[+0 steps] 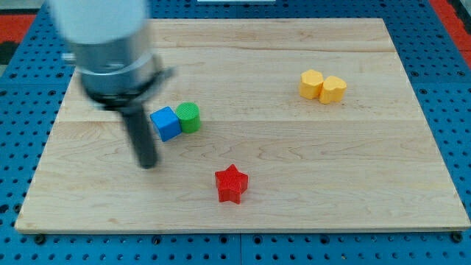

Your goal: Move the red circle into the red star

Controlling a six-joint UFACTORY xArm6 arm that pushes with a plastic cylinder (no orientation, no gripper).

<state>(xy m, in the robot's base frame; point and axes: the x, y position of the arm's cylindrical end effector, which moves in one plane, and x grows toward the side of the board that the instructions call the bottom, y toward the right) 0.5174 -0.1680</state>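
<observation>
no writing or labels are legible anywhere. a pale wooden board [309,184] lies on a blue pegboard surface [449,44]. the rod is bare and holds nothing; its tip [149,164] rests on the board just to the left of and below the blue cube [165,123], well to the left of the red star [232,183]. five blocks show: one blue cube touching one green cylinder [189,116], one red star, and two yellow blocks [322,86] touching at upper right. no red circle can be made out.
</observation>
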